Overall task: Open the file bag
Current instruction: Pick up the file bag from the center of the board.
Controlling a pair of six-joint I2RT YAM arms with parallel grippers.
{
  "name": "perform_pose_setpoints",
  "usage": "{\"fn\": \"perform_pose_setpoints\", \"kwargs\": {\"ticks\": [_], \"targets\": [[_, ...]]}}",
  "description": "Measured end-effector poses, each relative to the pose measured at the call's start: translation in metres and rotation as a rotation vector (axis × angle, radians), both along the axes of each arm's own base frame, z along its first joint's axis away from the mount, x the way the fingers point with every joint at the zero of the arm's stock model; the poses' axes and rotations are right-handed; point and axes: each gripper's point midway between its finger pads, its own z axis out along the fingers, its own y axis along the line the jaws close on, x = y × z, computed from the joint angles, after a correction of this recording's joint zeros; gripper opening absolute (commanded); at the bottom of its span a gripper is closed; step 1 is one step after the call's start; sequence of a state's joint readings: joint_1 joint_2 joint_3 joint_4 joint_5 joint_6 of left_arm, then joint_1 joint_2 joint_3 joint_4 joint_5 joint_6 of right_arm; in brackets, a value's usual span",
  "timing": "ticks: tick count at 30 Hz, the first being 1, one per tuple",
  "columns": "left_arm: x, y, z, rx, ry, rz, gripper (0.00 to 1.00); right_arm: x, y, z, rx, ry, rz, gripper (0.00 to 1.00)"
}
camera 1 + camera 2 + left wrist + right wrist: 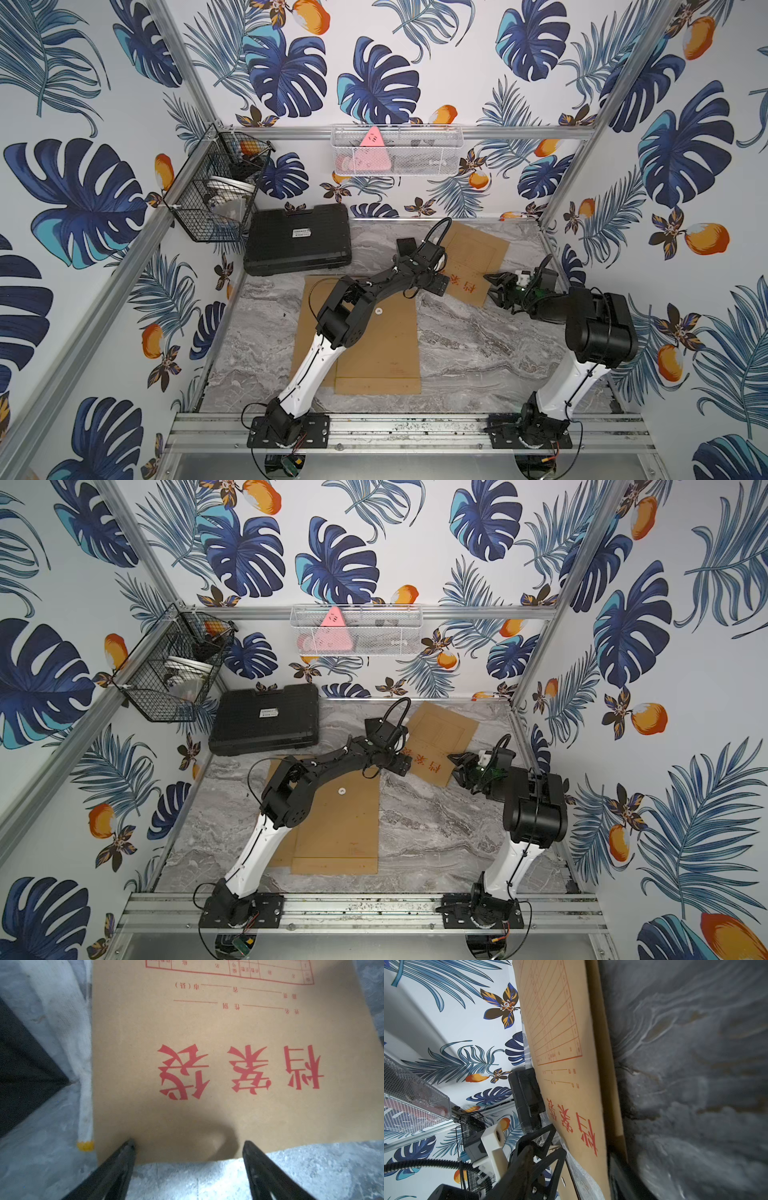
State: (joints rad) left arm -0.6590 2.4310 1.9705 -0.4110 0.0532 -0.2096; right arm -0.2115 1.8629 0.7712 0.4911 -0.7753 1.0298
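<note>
Lying at the table's point(457, 353) back right, the brown file bag point(473, 253) sits under the left gripper's point(189, 1145) spread tips; the right gripper point(492, 289) straddles its near corner, jaws apart.

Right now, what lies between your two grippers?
Only the red-lettered end of the file bag lies between the left gripper and the right gripper; nothing else shows there. Both top views show it.

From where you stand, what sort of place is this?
Probably a robot test booth, not an office: two robot arms bolted to a metal rail, leaf-patterned walls on a metal frame, and paper file bags laid out on a marble-look table.
</note>
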Motion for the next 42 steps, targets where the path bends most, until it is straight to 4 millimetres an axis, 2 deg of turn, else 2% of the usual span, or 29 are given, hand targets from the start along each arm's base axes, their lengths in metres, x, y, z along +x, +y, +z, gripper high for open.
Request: {"fn": "perform_pose_setpoints", "kwargs": {"ticks": [4, 6, 8, 10, 12, 14, 18, 20, 21, 24, 27, 32, 37, 42], "targets": [[-0.001, 0.000, 0.002, -0.002, 0.001, -0.003, 0.86, -0.003, -0.001, -0.004, -0.017, 0.019, 0.002, 0.12], [-0.006, 0.001, 0.003, 0.003, 0.021, -0.009, 0.86, -0.005, -0.002, -0.006, -0.023, 0.033, -0.002, 0.00], [-0.012, 0.004, 0.007, 0.006, 0.037, -0.014, 0.87, -0.009, -0.002, -0.008, -0.031, 0.042, -0.007, 0.00], [-0.016, 0.004, 0.022, -0.006, 0.030, -0.019, 0.92, -0.014, -0.001, -0.007, -0.036, 0.044, -0.012, 0.00], [-0.018, 0.005, 0.049, -0.032, -0.006, -0.029, 0.98, -0.017, -0.003, 0.003, -0.040, 0.030, -0.030, 0.00], [-0.021, 0.006, 0.085, -0.069, -0.068, -0.051, 0.99, -0.016, -0.004, 0.021, -0.049, -0.007, -0.041, 0.00], [-0.035, 0.014, 0.171, -0.166, -0.265, -0.114, 0.99, -0.014, -0.006, 0.075, -0.069, -0.122, -0.078, 0.00], [-0.045, 0.017, 0.202, -0.208, -0.368, -0.162, 0.99, -0.016, -0.006, 0.103, -0.082, -0.171, -0.093, 0.00], [-0.050, 0.019, 0.211, -0.221, -0.415, -0.189, 0.98, -0.018, -0.006, 0.118, -0.088, -0.201, -0.098, 0.00], [-0.065, 0.019, 0.220, -0.229, -0.519, -0.293, 0.95, -0.026, -0.002, 0.157, -0.087, -0.265, -0.112, 0.00], [-0.081, 0.012, 0.222, -0.219, -0.607, -0.419, 0.93, -0.035, 0.003, 0.189, -0.081, -0.314, -0.113, 0.00], [-0.102, -0.012, 0.231, -0.187, -0.729, -0.587, 0.89, -0.051, 0.008, 0.227, -0.058, -0.361, -0.118, 0.00], [-0.096, -0.024, 0.228, -0.133, -0.790, -0.638, 0.81, -0.067, 0.018, 0.245, -0.041, -0.381, -0.097, 0.00], [-0.089, -0.030, 0.222, -0.085, -0.814, -0.660, 0.60, -0.076, 0.027, 0.242, 0.000, -0.356, -0.082, 0.00]]}}
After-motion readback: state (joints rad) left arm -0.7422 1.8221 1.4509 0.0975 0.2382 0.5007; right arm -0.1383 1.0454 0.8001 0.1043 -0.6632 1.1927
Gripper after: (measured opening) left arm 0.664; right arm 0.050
